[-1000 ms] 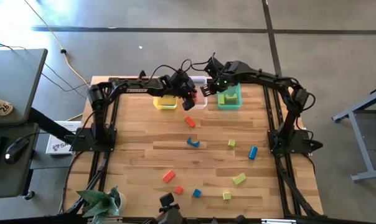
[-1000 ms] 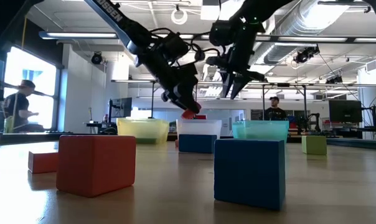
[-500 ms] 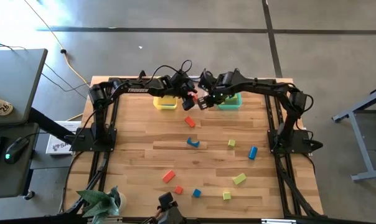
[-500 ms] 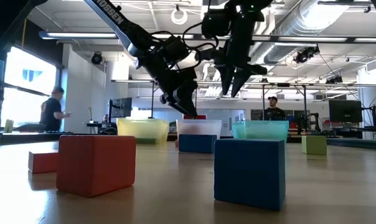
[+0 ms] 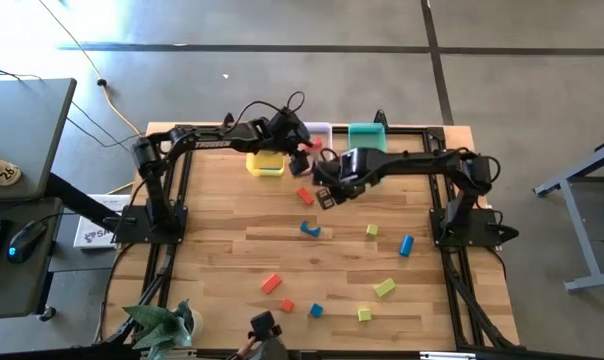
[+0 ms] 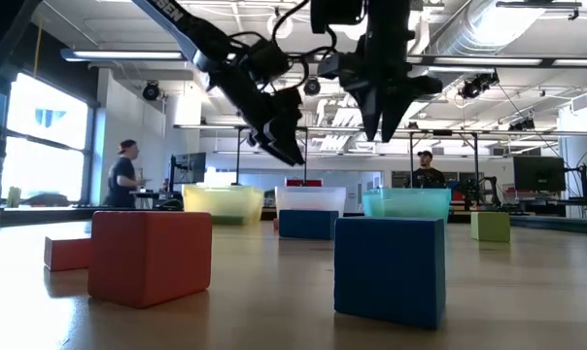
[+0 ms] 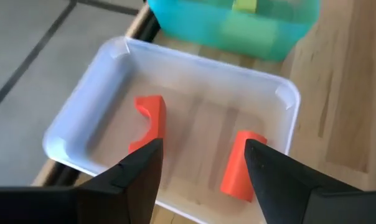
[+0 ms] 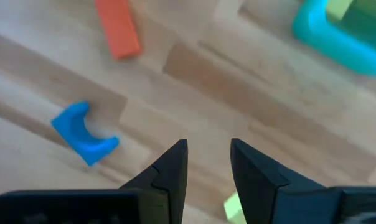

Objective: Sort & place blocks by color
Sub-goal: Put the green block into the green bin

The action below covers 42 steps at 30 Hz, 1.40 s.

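Note:
My left gripper (image 7: pixel 200 168) hangs open above the clear tray (image 7: pixel 82 115) at the table's far edge. A red arch block (image 7: pixel 152 115) and a red cylinder (image 7: pixel 241 165) lie in that tray. My right gripper (image 8: pixel 210 165) hovers over the wood with a narrow empty gap between its fingers. It is near a red bar (image 8: pixel 116 28) and a blue arch (image 8: pixel 82 134). In the high view the left gripper (image 5: pixel 302 145) is at the far middle and the right gripper (image 5: pixel 324 195) is just nearer. More blocks lie scattered, such as a blue cylinder (image 5: pixel 406 244).
The yellow tray (image 5: pixel 265 163) stands left of the clear one, and the teal tray (image 5: pixel 367 137), holding green blocks, stands right of it. Loose blocks near the front edge include a red one (image 5: pixel 271 283), a blue cube (image 5: pixel 315 310) and a green one (image 5: pixel 384 288). People stand in the room behind.
My left gripper has opened over the clear tray and let go of a red block, which now lies in the tray. My right gripper has swung from between the clear and teal trays toward the table's near side, ending beside the red bar.

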Tool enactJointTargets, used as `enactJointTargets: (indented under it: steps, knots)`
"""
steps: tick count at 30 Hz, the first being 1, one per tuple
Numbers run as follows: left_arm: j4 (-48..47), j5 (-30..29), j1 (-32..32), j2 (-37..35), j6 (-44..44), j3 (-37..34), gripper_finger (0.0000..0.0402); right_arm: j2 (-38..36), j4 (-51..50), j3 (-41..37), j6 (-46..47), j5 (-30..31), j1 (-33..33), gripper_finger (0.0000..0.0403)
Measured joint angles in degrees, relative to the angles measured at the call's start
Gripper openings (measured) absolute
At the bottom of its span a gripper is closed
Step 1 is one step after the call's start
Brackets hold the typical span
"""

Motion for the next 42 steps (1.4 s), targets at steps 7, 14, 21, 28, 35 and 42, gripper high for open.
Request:
enactJointTargets:
  steps: [7,14,21,28,35,42]
  knots:
    - [-1.6,0.1,-0.1,-6.0,0.0,0.0,0.0216,0.0,-3.7,0.0,5.3,0.4,6.5,0.011]
    - [-6.4,0.2,-1.0,-11.6,0.0,0.1,0.0216,0.0,-9.2,0.0,12.1,4.4,12.9,0.011]
    - [-12.5,0.2,-3.3,-15.3,0.0,0.0,0.0216,0.0,-17.0,-0.1,15.5,6.7,17.3,0.011]
    - [-14.6,0.2,-6.5,-15.6,-0.6,0.0,0.0216,0.0,-20.5,-0.1,10.4,7.9,18.6,0.011]
    - [-14.8,0.0,-9.8,-15.6,-4.7,0.0,0.0216,-0.2,-20.7,-0.1,2.3,8.8,18.6,0.011]
    - [-14.8,0.1,-13.9,-15.6,-11.1,0.0,0.0216,-3.8,-20.5,-5.0,-1.5,9.4,19.5,0.011]
